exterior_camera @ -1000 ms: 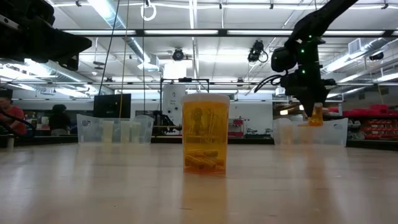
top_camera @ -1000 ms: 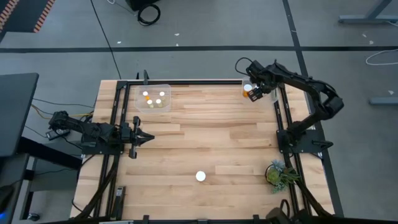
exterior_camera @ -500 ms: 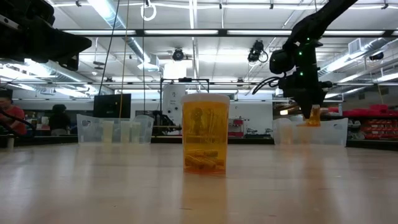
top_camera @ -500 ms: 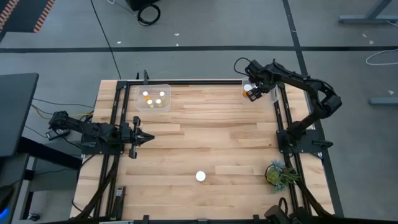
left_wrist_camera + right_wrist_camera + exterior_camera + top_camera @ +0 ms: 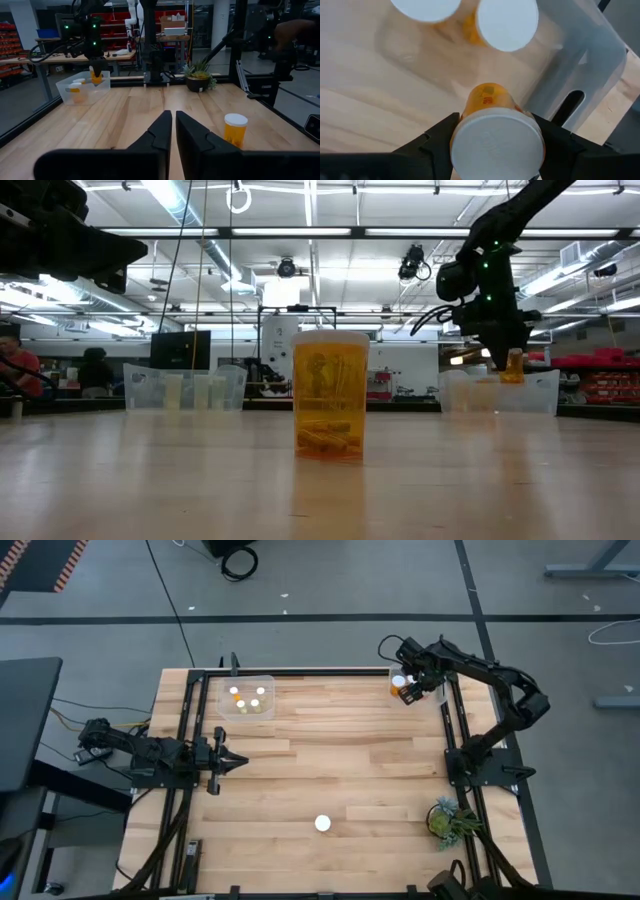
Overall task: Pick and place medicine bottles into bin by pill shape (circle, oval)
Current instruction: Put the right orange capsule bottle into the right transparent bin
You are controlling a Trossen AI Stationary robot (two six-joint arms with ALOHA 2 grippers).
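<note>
**Fingers clamp bottle above right bin**

Right gripper (image 5: pixel 495 131) grips an upright bottle (image 5: pixel 487 102) by its cap, axis vertical, directly over the right bin (image 5: pixel 592 55). Left gripper (image 5: pixel 173 131), pinched together, waits well apart.

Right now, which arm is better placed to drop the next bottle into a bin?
The right. Its gripper already holds a medicine bottle over the right bin, where two white-capped bottles stand. The left gripper waits empty, shut, far from the right bin.
</note>
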